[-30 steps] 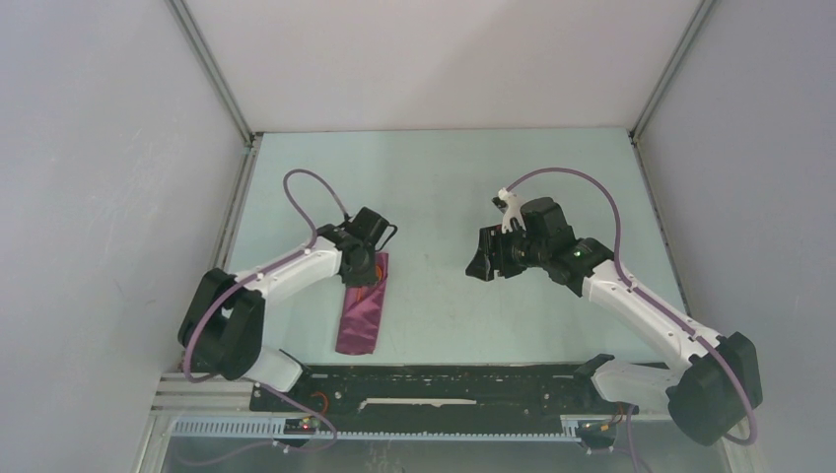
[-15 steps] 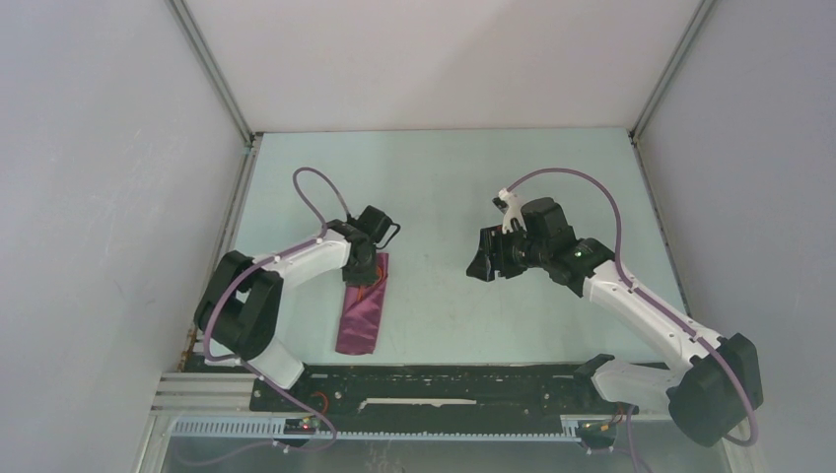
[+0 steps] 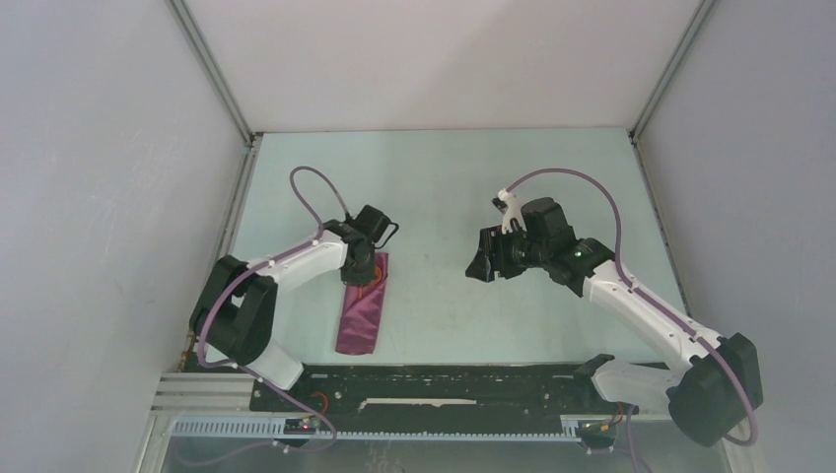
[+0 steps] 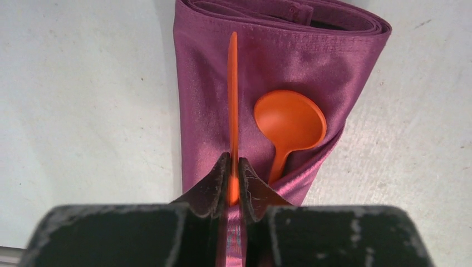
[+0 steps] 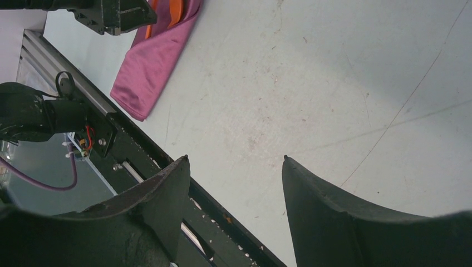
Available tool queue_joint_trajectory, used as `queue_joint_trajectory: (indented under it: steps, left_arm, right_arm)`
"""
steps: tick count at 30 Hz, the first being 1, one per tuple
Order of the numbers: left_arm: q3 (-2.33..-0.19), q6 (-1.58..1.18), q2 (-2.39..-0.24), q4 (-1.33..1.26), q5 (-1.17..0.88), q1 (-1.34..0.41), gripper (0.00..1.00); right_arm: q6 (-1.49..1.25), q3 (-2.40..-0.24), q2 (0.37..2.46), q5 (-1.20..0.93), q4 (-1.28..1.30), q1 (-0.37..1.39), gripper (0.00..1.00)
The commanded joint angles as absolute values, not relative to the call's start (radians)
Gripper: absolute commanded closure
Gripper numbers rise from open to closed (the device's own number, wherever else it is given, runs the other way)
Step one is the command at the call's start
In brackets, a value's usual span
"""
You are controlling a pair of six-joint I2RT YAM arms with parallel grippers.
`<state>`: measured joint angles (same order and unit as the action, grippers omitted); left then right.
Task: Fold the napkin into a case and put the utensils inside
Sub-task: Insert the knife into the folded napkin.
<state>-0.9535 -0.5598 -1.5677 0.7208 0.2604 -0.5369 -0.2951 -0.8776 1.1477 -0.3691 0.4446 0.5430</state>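
- Left fingers pinch a thin utensil over the case; spoon already tucked.
- Right fingers gape, empty.
- Next: slide it inside, release.

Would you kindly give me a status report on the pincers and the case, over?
Left pincer shut on flat utensil, over the case. Spoon handle tucked under its fold, bowl showing. Right pincer open, empty, well aside. Nothing blocking seen.
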Motion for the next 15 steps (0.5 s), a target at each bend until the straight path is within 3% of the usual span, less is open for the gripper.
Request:
queue_joint_trajectory:
  steps: [1,10,15]
  left_arm:
    - [-0.933,-0.573,-1.507,0.731,0.279,-0.536,0.89]
    - [-0.905,-0.573,-1.506,0.721,0.256,-0.543,0.88]
    - [-0.936,-0.544,-1.451,0.762,0.310,-0.543,0.70]
  right_arm:
    - [-0.290,-0.872,1.148,-0.380,0.415,0.537,0.31]
    - [-0.296,-0.873,1.143,-0.377,0.417,0.536,0.31]
    - [-0.317,-0.876,1.120,-0.375,0.424,0.519,0.27]
